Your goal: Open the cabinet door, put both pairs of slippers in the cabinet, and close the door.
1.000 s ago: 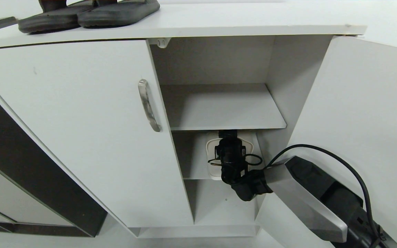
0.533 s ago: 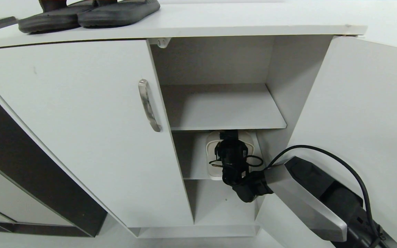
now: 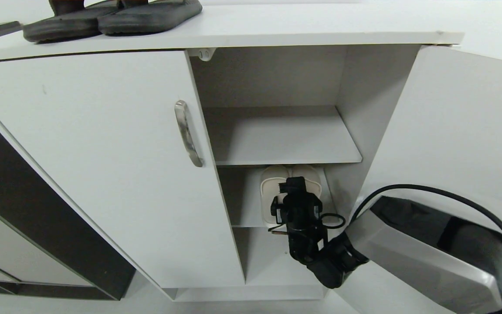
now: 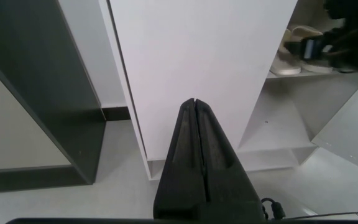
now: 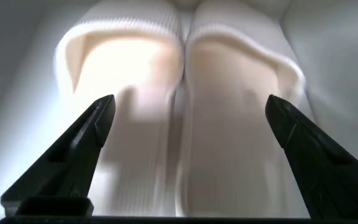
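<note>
The cream ribbed foam slippers (image 3: 272,183) lie on the white cabinet's (image 3: 364,96) middle shelf (image 3: 244,203), with the right gripper (image 3: 293,187) spread empty just near of them. The dark grey rubber slippers (image 3: 111,17) sit on the cabinet top (image 3: 320,24), far left. They are probably light, pliant and grippy, so pinch the adjoining inner edges together. The left gripper (image 4: 194,106) is clenched, empty.

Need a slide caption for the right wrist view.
Right gripper, jaws open, before the white slippers lying side by side inside the cabinet.

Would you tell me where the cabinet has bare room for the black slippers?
The top shelf, between the closed door and the right wall, is bare, as is the cabinet floor. The middle shelf is crowded: white slippers, right gripper before them.
</note>
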Tool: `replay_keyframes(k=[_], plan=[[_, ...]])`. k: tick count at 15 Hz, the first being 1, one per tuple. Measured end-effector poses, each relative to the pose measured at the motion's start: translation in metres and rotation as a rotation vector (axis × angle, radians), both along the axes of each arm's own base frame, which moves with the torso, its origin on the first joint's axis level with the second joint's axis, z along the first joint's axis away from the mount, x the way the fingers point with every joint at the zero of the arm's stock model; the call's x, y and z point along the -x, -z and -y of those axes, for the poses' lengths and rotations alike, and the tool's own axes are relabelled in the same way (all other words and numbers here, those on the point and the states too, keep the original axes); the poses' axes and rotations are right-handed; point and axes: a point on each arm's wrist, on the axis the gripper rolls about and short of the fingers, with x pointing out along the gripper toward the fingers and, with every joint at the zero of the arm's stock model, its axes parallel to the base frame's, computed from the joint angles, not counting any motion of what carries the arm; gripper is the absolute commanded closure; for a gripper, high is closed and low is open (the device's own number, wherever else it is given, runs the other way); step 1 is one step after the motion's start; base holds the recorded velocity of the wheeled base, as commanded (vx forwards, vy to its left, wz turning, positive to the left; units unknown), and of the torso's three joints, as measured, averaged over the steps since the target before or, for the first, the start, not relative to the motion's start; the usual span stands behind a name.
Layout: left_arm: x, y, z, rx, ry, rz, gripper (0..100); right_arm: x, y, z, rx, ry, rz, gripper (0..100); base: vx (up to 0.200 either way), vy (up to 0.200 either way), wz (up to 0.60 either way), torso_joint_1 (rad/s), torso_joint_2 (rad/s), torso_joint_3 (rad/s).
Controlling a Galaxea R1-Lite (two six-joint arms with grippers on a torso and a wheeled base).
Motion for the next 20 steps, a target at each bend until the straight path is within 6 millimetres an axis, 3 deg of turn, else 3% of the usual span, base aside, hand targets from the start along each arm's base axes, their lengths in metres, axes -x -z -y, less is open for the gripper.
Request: replay_keyframes(k=[3,5,17,20], plan=[[0.000,0.000,0.000,0.000,0.001,0.000,100,0.046,-0.010,0.019,0.015,-0.045,-0.015,0,0.000,0.000,0.00,0.000,0.00,0.000],[0.000,0.000,0.000,0.000,0.001,0.000,100,0.063,-0.021,0.027,-0.016,-0.065,0.016,0,0.000,0.000,0.00,0.000,0.00,0.000],[0.000,0.000,0.000,0.000,0.001,0.000,100,0.074,-0.033,0.020,-0.009,-0.102,0.039,0,-0.183,0.000,0.00,0.000,0.00,0.003],[0.000,0.000,0.000,0.000,0.001,0.000,100,0.076,-0.030,0.021,-0.004,-0.102,0.030,0,0.000,0.000,0.00,0.000,0.00,0.000]])
